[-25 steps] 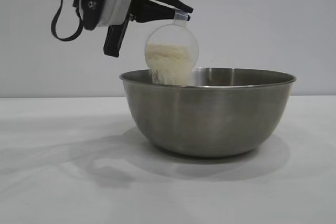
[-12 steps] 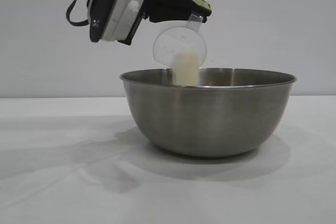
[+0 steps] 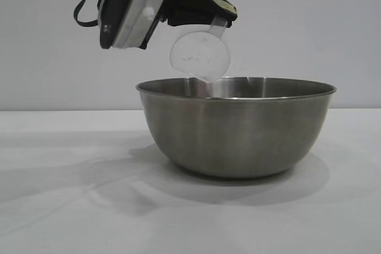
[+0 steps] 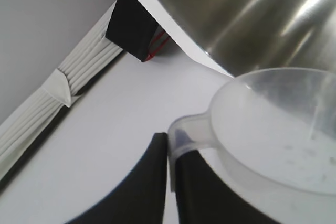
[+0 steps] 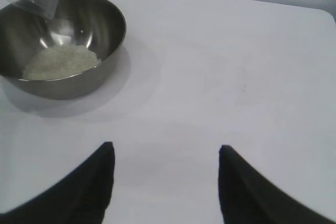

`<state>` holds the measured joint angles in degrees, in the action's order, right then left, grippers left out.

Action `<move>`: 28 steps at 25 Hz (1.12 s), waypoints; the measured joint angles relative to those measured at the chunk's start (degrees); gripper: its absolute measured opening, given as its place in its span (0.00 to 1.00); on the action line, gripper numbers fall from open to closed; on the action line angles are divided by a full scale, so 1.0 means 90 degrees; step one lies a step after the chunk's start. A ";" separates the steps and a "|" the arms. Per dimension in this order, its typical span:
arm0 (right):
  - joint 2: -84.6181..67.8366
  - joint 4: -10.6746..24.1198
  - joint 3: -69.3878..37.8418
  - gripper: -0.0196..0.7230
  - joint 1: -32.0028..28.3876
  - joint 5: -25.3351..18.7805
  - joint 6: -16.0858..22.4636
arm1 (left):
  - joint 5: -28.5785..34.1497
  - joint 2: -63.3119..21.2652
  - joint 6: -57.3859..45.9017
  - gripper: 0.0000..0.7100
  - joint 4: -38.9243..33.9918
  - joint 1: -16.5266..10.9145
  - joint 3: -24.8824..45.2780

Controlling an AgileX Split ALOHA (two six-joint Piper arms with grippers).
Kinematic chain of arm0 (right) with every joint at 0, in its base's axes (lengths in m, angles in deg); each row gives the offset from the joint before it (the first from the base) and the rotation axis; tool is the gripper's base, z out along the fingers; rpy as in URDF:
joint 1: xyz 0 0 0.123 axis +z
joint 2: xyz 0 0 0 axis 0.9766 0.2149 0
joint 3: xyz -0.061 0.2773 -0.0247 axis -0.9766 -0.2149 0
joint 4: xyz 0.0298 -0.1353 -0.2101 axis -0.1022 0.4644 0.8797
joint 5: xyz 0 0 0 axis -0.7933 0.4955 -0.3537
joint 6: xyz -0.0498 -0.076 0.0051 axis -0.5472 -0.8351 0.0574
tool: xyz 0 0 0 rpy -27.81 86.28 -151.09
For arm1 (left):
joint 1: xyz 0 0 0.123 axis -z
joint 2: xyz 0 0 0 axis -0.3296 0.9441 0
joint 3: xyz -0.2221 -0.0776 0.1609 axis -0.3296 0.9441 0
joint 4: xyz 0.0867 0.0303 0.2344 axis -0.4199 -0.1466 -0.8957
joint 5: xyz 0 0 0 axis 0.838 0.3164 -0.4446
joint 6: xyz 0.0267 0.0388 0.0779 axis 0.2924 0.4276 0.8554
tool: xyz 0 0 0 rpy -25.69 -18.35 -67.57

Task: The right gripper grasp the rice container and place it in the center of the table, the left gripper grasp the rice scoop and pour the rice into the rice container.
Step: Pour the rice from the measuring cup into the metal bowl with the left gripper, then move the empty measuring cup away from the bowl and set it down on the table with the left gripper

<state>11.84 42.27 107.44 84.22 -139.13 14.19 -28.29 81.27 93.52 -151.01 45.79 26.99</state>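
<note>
The left gripper [image 3: 223, 15] is clamped on the handle of the tipped, nearly empty rice scoop [image 3: 199, 57]. Just below it, the rice container [image 3: 238, 129] holds the rice [image 5: 60, 61]. The pouring looks finished. The right gripper [image 5: 165, 182] waits open, well apart.

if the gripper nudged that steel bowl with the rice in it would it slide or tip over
Probably slide rather than tip. The steel bowl is wide and low and sits on a small rounded base, so a push near the rim might rock it a little. The rice lies as a small heap at the bottom, adding little weight. The white table looks smooth, so sliding seems likely.
</note>
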 joint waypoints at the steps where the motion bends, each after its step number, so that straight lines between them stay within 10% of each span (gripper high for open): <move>1: 0.0000 0.0000 0.0000 0.53 0.0000 0.0000 0.0000 | -0.0091 0.0000 -0.0477 0.00 0.0138 0.0000 0.0000; 13: 0.0000 0.0000 0.0000 0.53 0.0000 0.0000 0.0000 | -0.0366 0.0000 -0.8187 0.00 0.2781 0.0000 0.0000; 18: 0.0000 0.0000 0.0000 0.53 0.0000 0.0000 0.0000 | -0.0359 0.0000 -0.9620 0.00 0.3505 -0.0104 0.0073; 28: 0.0000 0.0000 0.0000 0.53 0.0000 0.0000 0.0000 | -0.1708 0.0000 -1.0258 0.00 0.5190 -0.1293 0.1855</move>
<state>11.84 42.27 107.44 84.22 -139.13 14.19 -43.66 81.27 1.20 -104.30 34.16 43.68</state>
